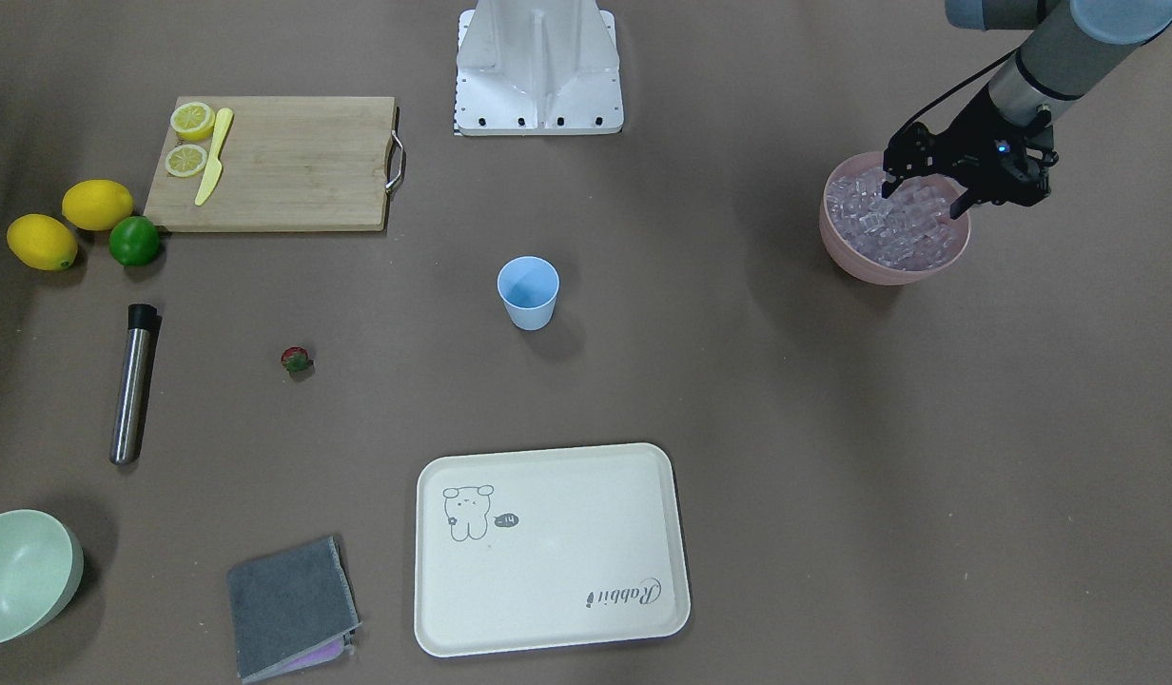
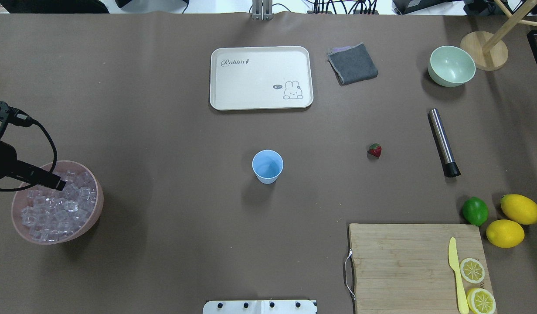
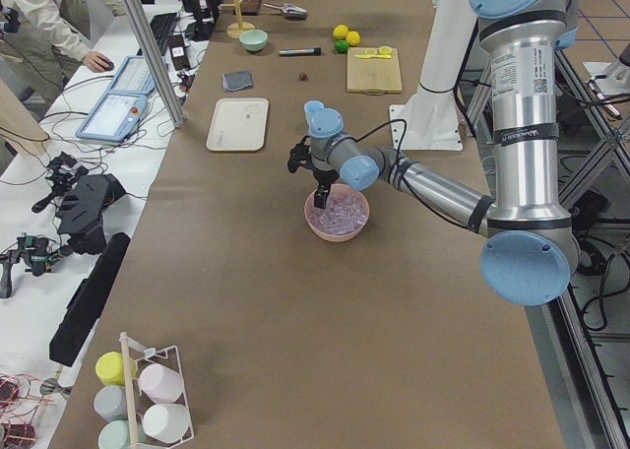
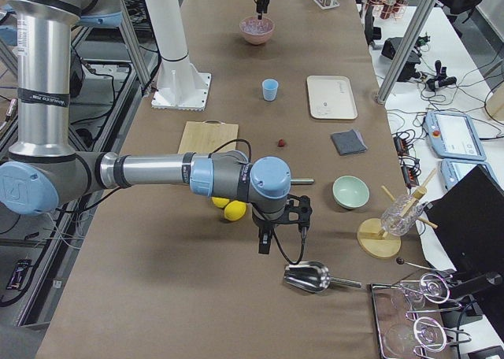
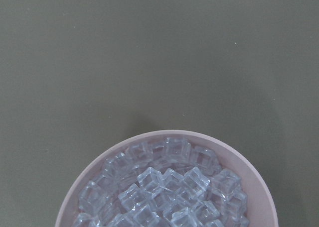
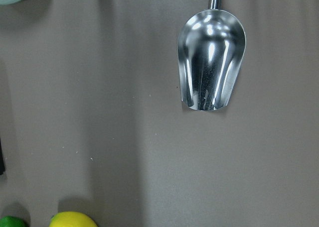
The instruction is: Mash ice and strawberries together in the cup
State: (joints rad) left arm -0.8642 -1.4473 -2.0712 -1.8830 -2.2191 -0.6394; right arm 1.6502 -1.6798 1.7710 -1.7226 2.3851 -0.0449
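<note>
Left gripper [image 1: 922,198]: fingers spread, hanging over the pink bowl [image 2: 100,198] way out left, tips a bit above the ice [image 2: 55,209].
Ice: clear glassy cubes, heaped in that bowl.
Cup [image 2: 267,166]: light blue, upright, mid-table, well apart from the bowl; cream tray [image 2: 260,56] beyond it.
Strawberry [image 2: 375,150]: tiny, red, green top, lying between the cup and a steel cylinder [image 2: 442,141].
Far right: lime [image 2: 475,210], two lemons [image 2: 519,209], cutting board [image 2: 399,261].
Right gripper [image 4: 266,239]: beside a metal scoop [image 4: 309,276]; it's spread.
</note>
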